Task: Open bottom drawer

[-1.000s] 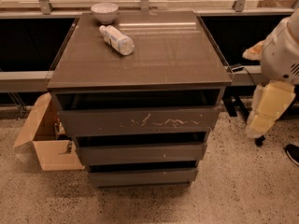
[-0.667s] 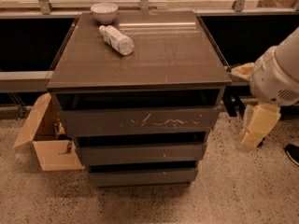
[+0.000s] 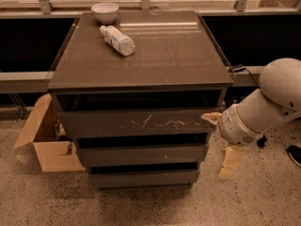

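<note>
Bottom drawer (image 3: 143, 177), flat matte; claw (image 3: 229, 163) apparently higher up.

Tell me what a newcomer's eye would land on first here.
First, the big white robot arm reaching in from the right, its gripper hanging beside the cabinet's right edge, near the top and middle drawers. Next, the white scratches on the top drawer, then the bottle lying on its side and the bowl at the cabinet top's back left. A open cardboard box sits on the floor at left.
</note>
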You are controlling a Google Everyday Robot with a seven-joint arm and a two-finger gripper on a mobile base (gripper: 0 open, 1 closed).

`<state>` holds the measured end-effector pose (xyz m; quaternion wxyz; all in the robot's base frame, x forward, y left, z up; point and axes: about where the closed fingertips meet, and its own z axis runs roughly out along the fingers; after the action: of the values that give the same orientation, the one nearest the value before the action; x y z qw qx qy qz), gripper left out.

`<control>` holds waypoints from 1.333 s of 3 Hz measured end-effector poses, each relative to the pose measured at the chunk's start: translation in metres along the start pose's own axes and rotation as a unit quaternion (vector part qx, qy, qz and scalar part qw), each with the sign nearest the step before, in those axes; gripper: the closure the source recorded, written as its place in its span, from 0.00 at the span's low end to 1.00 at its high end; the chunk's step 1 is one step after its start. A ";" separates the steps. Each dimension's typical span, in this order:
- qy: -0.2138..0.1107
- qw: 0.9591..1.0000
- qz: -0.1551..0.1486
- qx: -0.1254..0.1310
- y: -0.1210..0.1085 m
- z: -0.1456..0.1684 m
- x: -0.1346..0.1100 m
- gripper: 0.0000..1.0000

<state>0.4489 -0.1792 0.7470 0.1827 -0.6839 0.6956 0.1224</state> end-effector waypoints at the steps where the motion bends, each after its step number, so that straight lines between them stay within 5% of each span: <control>1: -0.001 1.000 0.002 -0.002 0.000 0.002 0.001 0.00; 2: 0.020 1.000 -0.001 -0.011 0.005 0.027 0.011 0.00; 3: 0.007 0.999 -0.028 -0.035 0.023 0.117 0.043 0.00; 4: -0.041 0.997 -0.045 -0.054 0.037 0.182 0.065 0.00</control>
<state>0.4278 -0.1606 0.5523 0.1789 -0.7176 0.6487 0.1797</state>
